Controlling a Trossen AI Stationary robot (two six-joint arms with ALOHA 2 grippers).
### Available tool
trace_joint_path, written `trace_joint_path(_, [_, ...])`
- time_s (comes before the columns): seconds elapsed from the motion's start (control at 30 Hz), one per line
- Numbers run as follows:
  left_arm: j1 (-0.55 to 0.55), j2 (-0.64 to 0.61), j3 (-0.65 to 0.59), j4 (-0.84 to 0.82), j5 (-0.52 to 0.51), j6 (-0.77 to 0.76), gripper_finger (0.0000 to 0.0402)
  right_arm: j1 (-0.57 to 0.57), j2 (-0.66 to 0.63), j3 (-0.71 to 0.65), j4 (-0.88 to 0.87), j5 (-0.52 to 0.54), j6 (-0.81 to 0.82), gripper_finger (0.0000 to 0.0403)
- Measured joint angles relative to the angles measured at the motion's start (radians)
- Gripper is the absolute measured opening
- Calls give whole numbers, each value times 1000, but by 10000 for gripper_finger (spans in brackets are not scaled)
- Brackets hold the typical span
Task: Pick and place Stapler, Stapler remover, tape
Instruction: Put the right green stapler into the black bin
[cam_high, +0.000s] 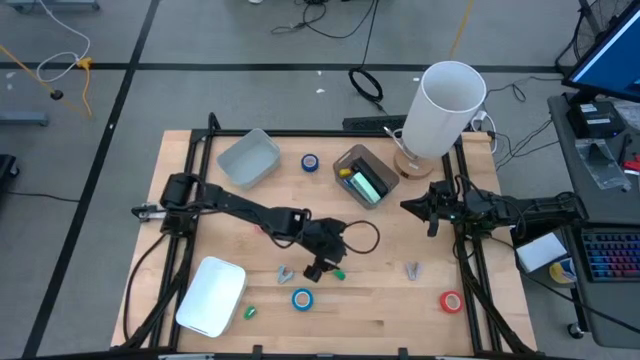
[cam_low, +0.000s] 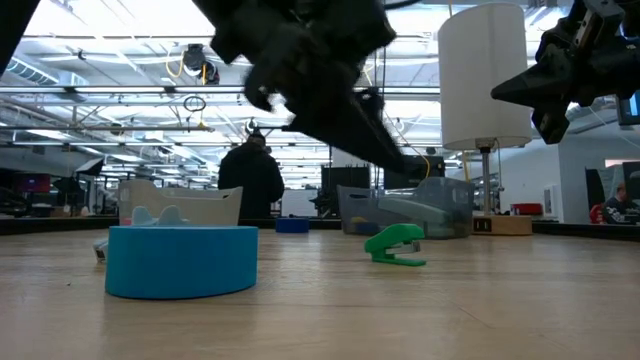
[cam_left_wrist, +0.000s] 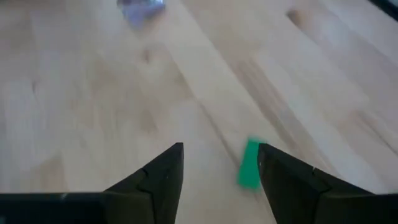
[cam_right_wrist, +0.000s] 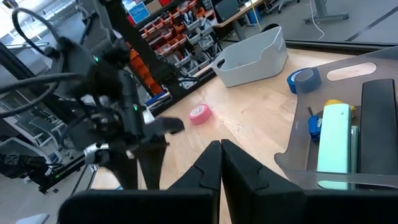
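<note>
A small green stapler (cam_high: 337, 272) (cam_low: 395, 245) lies flat on the wooden table near its middle. My left gripper (cam_high: 325, 266) (cam_left_wrist: 219, 152) hovers just above it, slanting down, open, with the stapler (cam_left_wrist: 250, 165) beside one finger and nothing between the fingers. Two grey stapler removers (cam_high: 286, 273) (cam_high: 412, 269) lie on either side. A blue tape roll (cam_high: 302, 298) (cam_low: 181, 260) and a red one (cam_high: 451, 300) lie near the front edge; another blue roll (cam_high: 310, 162) lies at the back. My right gripper (cam_high: 412, 207) (cam_right_wrist: 221, 155) waits shut at the right edge.
A grey bin (cam_high: 248, 158) and a clear tray (cam_high: 362, 177) holding a larger green stapler stand at the back. A white lampshade (cam_high: 445, 105) rises at the back right. A white lid (cam_high: 212, 296) lies front left, and a pink tape roll (cam_right_wrist: 199, 113) lies near the left arm.
</note>
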Motion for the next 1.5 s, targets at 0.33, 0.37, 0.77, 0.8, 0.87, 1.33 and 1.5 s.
trace_joint_path(0.33, [-30, 76, 2, 53, 29, -16, 193, 1, 11, 1, -1, -26, 44, 4])
trace_joint_path(0.37, [-30, 76, 2, 53, 31, -23, 194, 1, 12, 1, -2, -26, 48, 4])
trace_joint_path(0.77, [-37, 90, 2, 34, 68, -4, 189, 1, 13, 0, -8, -24, 48, 4])
trace_joint_path(0.8, [-37, 98, 2, 38, 73, -3, 189, 1, 13, 0, -8, -24, 50, 4])
trace_joint_path(0.87, [-37, 126, 2, 60, 94, -9, 190, 1, 13, 0, -8, -24, 51, 4])
trace_joint_path(1.33, [-2, 164, 6, 101, 116, -79, 72, 1, 13, 0, -22, -24, 59, 4])
trace_joint_path(1.5, [57, 121, 6, 65, 109, -115, 68, 1, 13, 0, -23, -24, 59, 4])
